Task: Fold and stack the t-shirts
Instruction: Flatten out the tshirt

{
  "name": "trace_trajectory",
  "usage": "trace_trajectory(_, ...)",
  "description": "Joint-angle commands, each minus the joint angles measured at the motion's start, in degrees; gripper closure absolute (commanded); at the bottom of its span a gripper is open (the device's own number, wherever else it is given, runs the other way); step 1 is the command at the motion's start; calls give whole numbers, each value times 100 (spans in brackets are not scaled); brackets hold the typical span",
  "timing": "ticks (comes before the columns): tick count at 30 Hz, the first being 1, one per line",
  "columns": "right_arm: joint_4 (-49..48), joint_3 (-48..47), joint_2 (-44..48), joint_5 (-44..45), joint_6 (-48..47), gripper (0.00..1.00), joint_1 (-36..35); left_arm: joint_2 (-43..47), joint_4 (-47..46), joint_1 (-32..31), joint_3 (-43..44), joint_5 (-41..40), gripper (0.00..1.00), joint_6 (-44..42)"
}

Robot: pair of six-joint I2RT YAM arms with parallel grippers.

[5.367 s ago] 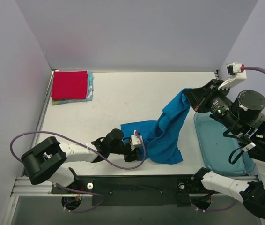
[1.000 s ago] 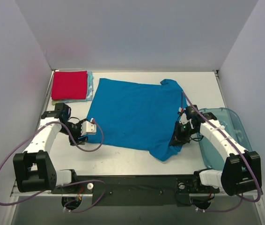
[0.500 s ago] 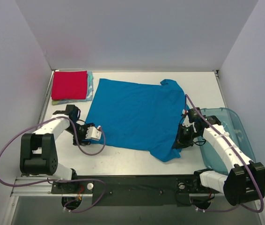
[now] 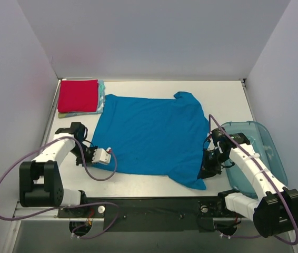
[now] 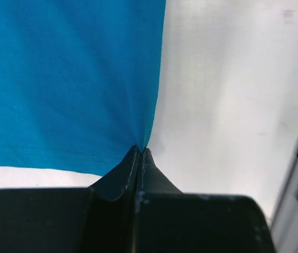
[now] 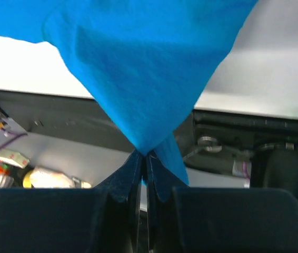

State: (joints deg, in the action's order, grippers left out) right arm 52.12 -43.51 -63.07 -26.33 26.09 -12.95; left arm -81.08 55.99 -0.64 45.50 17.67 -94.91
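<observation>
A bright blue t-shirt (image 4: 149, 137) lies spread flat across the middle of the table. My left gripper (image 4: 105, 156) is at its near left corner. In the left wrist view the gripper (image 5: 140, 151) is shut, with the cloth's edge (image 5: 70, 79) pinched at the fingertips. My right gripper (image 4: 207, 171) is at the shirt's near right corner. In the right wrist view the gripper (image 6: 145, 154) is shut on a peak of blue cloth (image 6: 149, 63) lifted off the table. A folded red t-shirt (image 4: 78, 95) lies on a light teal one (image 4: 101, 98) at the back left.
A translucent blue plastic bin (image 4: 257, 153) sits at the right edge of the table, just beyond my right arm. The black base rail (image 4: 154, 205) runs along the near edge. Grey walls close in the table on three sides.
My left gripper has shut on the blue shirt's left corner. My right gripper has pulled its corner toward the near edge, and the whole shirt has slid nearer and slightly left.
</observation>
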Motion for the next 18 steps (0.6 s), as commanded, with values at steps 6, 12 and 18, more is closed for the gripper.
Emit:
trace_trajectory(6,2231,-938,32,-258,-428,100,-208,1375,2154,38,881,-158,100,851)
trace_trajectory(12,2104,-2621,-965,-365,-841,100,475,1569,-392,434,1269,341,100,2246)
trace_trajectory(18,1073,-9964,-5177,-213,-432,100,1101,159,-5829,126,3001,44,100,5207)
